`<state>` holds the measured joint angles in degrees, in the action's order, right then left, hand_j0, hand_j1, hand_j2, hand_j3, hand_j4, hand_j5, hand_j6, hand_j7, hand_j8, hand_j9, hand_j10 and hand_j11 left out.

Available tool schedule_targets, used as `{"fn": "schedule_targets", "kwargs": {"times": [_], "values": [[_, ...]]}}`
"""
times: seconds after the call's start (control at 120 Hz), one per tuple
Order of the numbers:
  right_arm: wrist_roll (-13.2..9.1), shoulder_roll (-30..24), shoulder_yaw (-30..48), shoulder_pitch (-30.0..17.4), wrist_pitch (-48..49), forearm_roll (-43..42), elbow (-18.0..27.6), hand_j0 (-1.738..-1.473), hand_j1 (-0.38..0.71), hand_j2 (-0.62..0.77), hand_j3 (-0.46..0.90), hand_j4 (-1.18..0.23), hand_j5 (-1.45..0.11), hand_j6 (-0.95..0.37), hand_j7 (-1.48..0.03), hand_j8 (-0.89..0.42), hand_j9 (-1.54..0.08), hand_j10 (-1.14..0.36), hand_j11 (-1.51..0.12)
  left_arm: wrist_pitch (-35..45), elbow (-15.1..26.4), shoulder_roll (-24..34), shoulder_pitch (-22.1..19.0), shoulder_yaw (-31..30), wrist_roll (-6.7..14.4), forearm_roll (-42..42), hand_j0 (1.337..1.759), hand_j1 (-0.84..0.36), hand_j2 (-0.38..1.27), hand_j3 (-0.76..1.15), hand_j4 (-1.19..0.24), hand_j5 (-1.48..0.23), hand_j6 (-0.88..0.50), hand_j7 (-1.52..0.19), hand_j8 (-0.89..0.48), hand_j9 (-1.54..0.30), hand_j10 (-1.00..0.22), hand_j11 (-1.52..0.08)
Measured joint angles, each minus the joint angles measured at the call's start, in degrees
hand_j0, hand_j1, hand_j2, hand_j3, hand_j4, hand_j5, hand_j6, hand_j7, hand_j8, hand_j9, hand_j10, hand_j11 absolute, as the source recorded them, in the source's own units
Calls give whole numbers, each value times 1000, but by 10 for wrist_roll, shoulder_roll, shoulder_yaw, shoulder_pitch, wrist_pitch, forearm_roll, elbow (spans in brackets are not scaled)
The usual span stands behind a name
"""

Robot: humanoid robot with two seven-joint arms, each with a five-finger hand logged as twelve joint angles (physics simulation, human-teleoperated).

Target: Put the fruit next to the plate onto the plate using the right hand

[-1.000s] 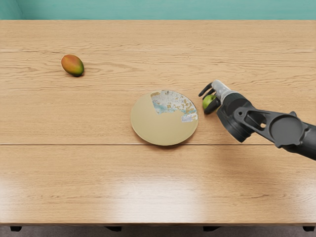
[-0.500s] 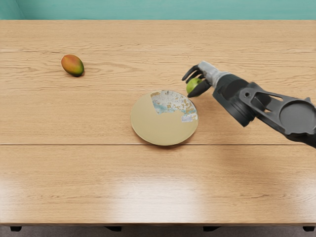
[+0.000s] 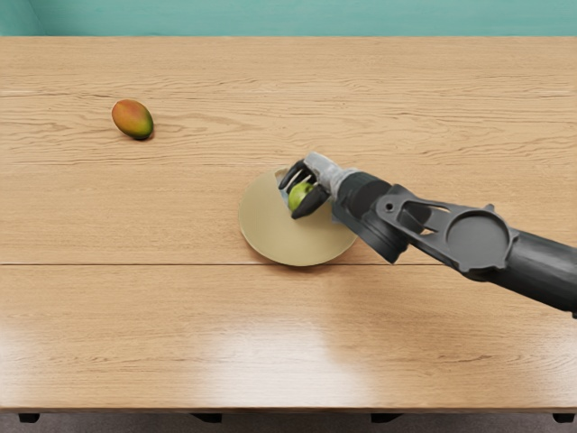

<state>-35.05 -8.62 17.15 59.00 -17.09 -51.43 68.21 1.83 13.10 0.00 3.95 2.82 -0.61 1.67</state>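
A small green fruit [image 3: 298, 194] is held in my right hand [image 3: 301, 188], whose dark fingers are curled around it. Hand and fruit hover over the upper middle of the tan plate [image 3: 270, 230] in the centre of the table. My right arm [image 3: 451, 239] reaches in from the right edge and covers the plate's right side. I cannot tell whether the fruit touches the plate. The left hand does not show.
A red-green mango [image 3: 132, 118] lies far off at the upper left of the wooden table [image 3: 180, 325]. A teal wall runs along the table's far edge.
My right hand carried the green fruit from beside the plate's right rim, up and then leftward, and now holds it over the plate. The mango has not moved.
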Motion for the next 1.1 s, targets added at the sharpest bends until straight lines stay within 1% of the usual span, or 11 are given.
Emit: {"fn": "schedule_targets", "kwargs": {"times": [0.05, 0.117, 0.15, 0.158, 0.233, 0.417, 0.533, 0.683, 0.85, 0.992, 1.1], "values": [[0, 1, 0, -1, 0, -1, -1, -1650, 261, 43, 0, -647, -891, -488, -863, -360, -882, -458, -864, 0, 0, 0, 0, 0, 0, 0, 1658, 349, 0, 0, 0, 0, 0, 0, 0, 0, 0, 0], [0, 0, 0, -1, -4, -2, -6, -1653, 106, 29, 0, -480, -660, -365, -639, -272, -653, -343, -640, 0, 0, 0, 0, 0, 0, 0, 1658, 349, 0, 0, 0, 0, 0, 0, 0, 0, 0, 0], [1, -3, 2, 0, -3, -2, -7, -1653, 41, 24, 0, -408, -566, -312, -547, -232, -560, -375, -531, 0, 0, 0, 0, 0, 0, 0, 1658, 349, 0, 0, 0, 0, 0, 0, 0, 0, 0, 0], [1, -3, 2, 0, -3, -2, -8, -1654, 26, 23, 0, -391, -546, -300, -526, -222, -541, -322, -644, 0, 0, 0, 0, 0, 0, 0, 1658, 349, 0, 0, 0, 0, 0, 0, 0, 0, 0, 0], [1, -8, 7, 6, -2, -2, -5, -1655, -83, 15, 0, -277, -386, -214, -372, -159, -383, -243, -500, 0, 0, 0, 0, 0, 0, 0, 1658, 349, 0, 0, 0, 0, 0, 0, 0, 0, 0, 0], [1, -79, 107, -9, 81, 6, 76, -1657, -227, 5, 0, -125, -173, -100, -166, -78, -171, -111, -219, 0, 0, 0, 0, 0, 0, 0, 1658, 349, 0, 0, 0, 0, 0, 0, 0, 0, 0, 0], [1, -119, 270, -84, 262, 76, 126, -1657, -269, 1, 0, -81, -110, -67, -107, -54, -109, -73, -136, 0, 0, 0, 0, 0, 0, 0, 1658, 349, 0, 0, 0, 0, 0, 0, 0, 0, 0, 0], [0, -149, 484, -224, 456, 216, 143, -1658, -297, -2, 0, -50, -67, -43, -66, -37, -67, -46, -80, 0, 0, 0, 2, 1, 0, 0, 1658, 349, 0, 0, 0, 0, 0, 0, 0, 0, 0, 0], [0, -175, 642, -362, 508, 311, 129, -1658, -314, -2, 0, -32, -43, -29, -43, -27, -43, -31, -49, -1, 0, 0, 2, 2, 0, -1, 1658, 349, 0, 0, 0, 0, 0, 0, 0, 0, 0, 0], [0, -181, 725, -448, 518, 375, 101, -1658, -321, -2, 0, -24, -33, -23, -32, -21, -33, -23, -35, 0, 0, 0, 5, 4, 0, -1, 1658, 349, 0, 0, 0, 0, 0, 0, 0, 0, 0, 0], [0, -182, 768, -485, 520, 396, 89, -1658, -325, -2, 0, -21, -28, -19, -28, -19, -28, -20, -30, 0, 0, 0, 5, 4, 0, -1, 1658, 349, 0, 0, 0, 0, 0, 0, 0, 0, 0, 0]]}}
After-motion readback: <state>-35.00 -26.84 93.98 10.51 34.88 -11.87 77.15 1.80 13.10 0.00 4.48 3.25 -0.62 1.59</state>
